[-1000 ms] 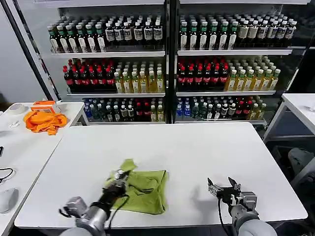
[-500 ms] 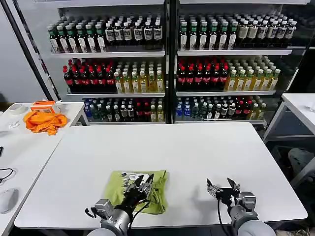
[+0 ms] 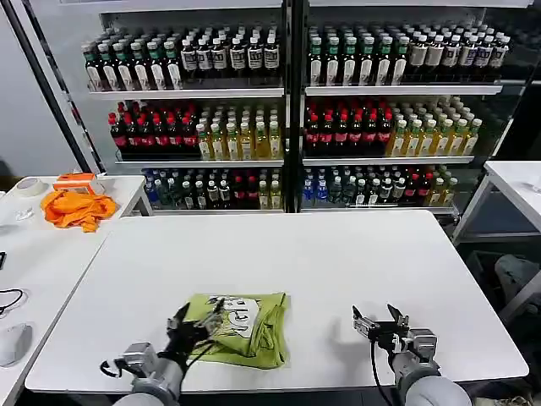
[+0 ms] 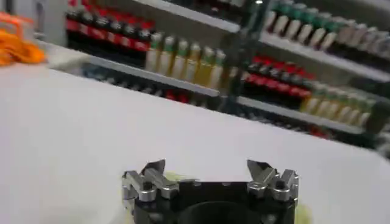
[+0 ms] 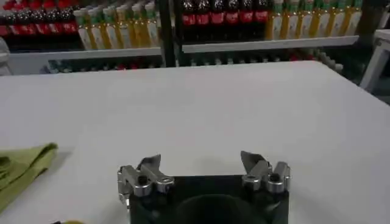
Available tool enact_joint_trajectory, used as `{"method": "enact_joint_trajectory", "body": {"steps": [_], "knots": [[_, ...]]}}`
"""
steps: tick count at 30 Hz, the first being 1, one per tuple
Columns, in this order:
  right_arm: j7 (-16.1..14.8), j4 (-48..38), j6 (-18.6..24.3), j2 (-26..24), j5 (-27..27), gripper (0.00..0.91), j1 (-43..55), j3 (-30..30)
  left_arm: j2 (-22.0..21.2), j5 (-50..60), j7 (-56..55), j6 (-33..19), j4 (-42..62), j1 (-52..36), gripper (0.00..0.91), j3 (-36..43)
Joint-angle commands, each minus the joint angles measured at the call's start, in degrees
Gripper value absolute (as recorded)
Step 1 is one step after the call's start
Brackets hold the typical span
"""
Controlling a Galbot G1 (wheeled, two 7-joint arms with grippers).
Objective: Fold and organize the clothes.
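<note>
**A:** so where's the shirt sitting in this one?

**B:** the lime-green short-sleeved T-shirt of soft fabric (image 3: 239, 328) is folded into a rough rectangle on the big white table (image 3: 321, 262), near the front edge, left of centre. A pale printed patch faces up along its far edge. From the right wrist camera a corner of it (image 5: 21, 170) shows off to the side of the fingers.

**A:** and the grippers?

**B:** the left gripper (image 3: 196, 320) is over the shirt's near-left corner, fingers spread apart with nothing between them. Can't tell if it's touching the fabric. Its own wrist camera shows both fingertips (image 4: 156, 169) well apart above the bare tabletop.

**A:** right one?

**B:** the right gripper (image 3: 377, 320) is parked low over the table near the front edge, well apart from the shirt, fingers also apart and empty (image 5: 200, 164).

**A:** anything else around?

**B:** a crumpled bright orange cloth (image 3: 78, 208) lies on the white side table (image 3: 38, 254) to the left, and glass-fronted shelves of drink bottles (image 3: 287, 110) stand behind.
</note>
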Motion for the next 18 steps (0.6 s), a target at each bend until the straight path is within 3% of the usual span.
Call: {"method": "enact_joint_trajectory", "body": {"steps": [1,13,15,17,18], "knots": [[0.04,0.18,0.0,-0.1,0.03,0.907,-0.08,0.09,0.71,-3.38,-0.94,3.87,4.2,1.24,0.907,-4.24],[0.03,0.88,0.08,-0.96,0.27,0.907,-0.88,1.25,-0.32,-8.9,1.05,6.54,8.83,-0.67,0.907,-2.26],[0.07,1.0,0.07,-1.04,0.29,0.907,-0.93,1.32,-0.5,-12.24,1.55,6.7,8.55,-0.77,0.816,-2.51],[0.11,1.11,0.04,-1.06,0.3,0.907,-0.95,1.39,-0.86,-16.58,2.31,6.84,8.51,-1.27,0.494,-3.19],[0.12,1.14,0.03,-1.05,0.3,0.907,-0.98,1.41,-0.96,-17.48,2.89,6.77,8.61,-1.47,0.443,-3.33]]}}
